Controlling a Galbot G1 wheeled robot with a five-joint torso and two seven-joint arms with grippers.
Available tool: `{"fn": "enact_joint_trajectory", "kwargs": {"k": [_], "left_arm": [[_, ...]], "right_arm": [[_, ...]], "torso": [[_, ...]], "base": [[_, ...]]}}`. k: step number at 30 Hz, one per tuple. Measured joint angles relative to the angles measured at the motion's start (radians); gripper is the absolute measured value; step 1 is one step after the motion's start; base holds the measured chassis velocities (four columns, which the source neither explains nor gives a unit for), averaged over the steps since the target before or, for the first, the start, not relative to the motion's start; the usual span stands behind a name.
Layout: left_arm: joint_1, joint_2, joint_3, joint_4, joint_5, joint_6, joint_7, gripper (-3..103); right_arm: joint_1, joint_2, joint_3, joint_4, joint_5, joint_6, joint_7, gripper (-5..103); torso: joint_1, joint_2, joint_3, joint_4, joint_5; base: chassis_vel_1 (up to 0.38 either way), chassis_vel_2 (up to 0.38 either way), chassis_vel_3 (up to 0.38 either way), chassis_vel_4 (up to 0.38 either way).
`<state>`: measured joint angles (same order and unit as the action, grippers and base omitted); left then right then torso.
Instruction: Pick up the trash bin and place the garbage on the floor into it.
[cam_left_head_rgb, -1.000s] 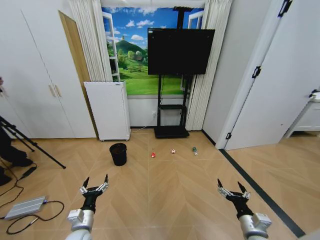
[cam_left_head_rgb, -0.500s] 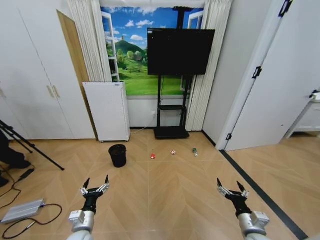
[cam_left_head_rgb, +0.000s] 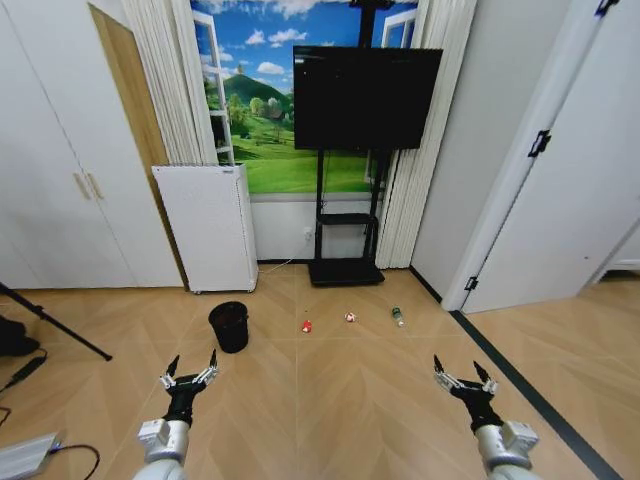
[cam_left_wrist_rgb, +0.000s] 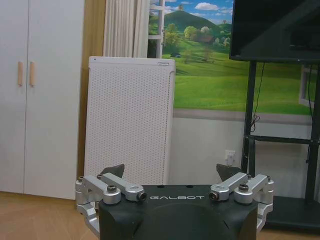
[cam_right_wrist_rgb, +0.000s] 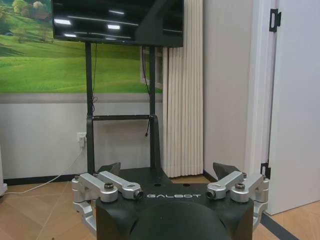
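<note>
One trash bin (cam_left_head_rgb: 229, 326) is standing left of three bits of garbage (cam_left_head_rgb: 351, 317) on the far floor (cam_left_head_rgb: 330, 400). Nearer, the left tool (cam_left_head_rgb: 191, 366) and right tool (cam_left_head_rgb: 461, 375) are both hovering wide open, holding nothing.

The head view looks forward and down from high up, over the floor to the far wall. Each wrist view sits low behind its own claw, facing that wall level and nearer. The TV stand (cam_left_head_rgb: 345, 240) (cam_left_wrist_rgb: 280, 145) (cam_right_wrist_rgb: 120, 120) shows in all three views.
</note>
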<state>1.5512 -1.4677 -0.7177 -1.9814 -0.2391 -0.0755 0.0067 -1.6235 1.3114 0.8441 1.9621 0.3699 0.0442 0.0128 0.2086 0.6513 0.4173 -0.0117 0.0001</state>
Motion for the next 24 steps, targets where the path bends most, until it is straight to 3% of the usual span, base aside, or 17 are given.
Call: {"fn": "enact_joint_trajectory", "kwargs": {"k": [9, 11, 13, 16, 19, 20, 21, 24], "left_arm": [[0.003, -0.003, 0.000, 0.001, 0.001, -0.002, 0.000, 100], [0.004, -0.003, -0.001, 0.001, 0.001, -0.003, 0.000, 100], [0.005, -0.003, -0.002, 0.001, 0.001, -0.004, 0.000, 100], [0.006, -0.003, -0.003, 0.000, 0.001, -0.005, 0.001, 100], [0.007, -0.003, -0.005, 0.001, 0.001, -0.006, 0.000, 100], [0.006, -0.003, -0.005, 0.002, 0.001, -0.006, 0.000, 100], [0.006, -0.003, -0.005, 0.002, 0.001, -0.006, 0.000, 100], [0.006, -0.003, -0.005, 0.003, 0.001, -0.007, 0.000, 100]], "right_arm": [[-0.002, -0.001, 0.001, -0.002, 0.000, 0.005, -0.002, 100], [-0.002, -0.001, 0.001, -0.002, 0.000, 0.007, -0.002, 100], [-0.002, -0.001, -0.003, -0.002, -0.002, 0.008, -0.003, 100], [-0.002, -0.001, -0.003, -0.003, -0.004, 0.011, -0.005, 100], [-0.001, -0.001, -0.006, -0.007, -0.006, 0.012, -0.008, 100], [0.000, -0.001, -0.007, -0.007, -0.007, 0.013, -0.008, 100], [0.000, -0.001, -0.007, -0.007, -0.007, 0.013, -0.008, 100], [0.002, -0.001, -0.007, -0.008, -0.007, 0.013, -0.008, 100]], "torso": [[0.001, 0.000, 0.000, 0.0008, 0.0006], [0.000, 0.000, 0.000, 0.0001, -0.0008], [0.000, 0.000, 0.000, 0.0007, 0.0010], [0.000, 0.000, 0.000, 0.0001, -0.0012], [0.000, 0.000, 0.000, 0.0008, 0.0009], [0.000, 0.000, 0.000, -0.0002, -0.0014], [0.000, 0.000, 0.000, -0.0002, -0.0014], [0.000, 0.000, 0.000, 0.0001, 0.0005]], "base": [[-0.354, 0.356, 0.369, -0.371], [-0.357, 0.356, 0.375, -0.359], [-0.338, 0.351, 0.363, -0.348], [-0.355, 0.352, 0.354, -0.346], [-0.320, 0.346, 0.346, -0.345], [-0.306, 0.358, 0.369, -0.349], [-0.306, 0.358, 0.369, -0.349], [-0.344, 0.352, 0.371, -0.363]]}}
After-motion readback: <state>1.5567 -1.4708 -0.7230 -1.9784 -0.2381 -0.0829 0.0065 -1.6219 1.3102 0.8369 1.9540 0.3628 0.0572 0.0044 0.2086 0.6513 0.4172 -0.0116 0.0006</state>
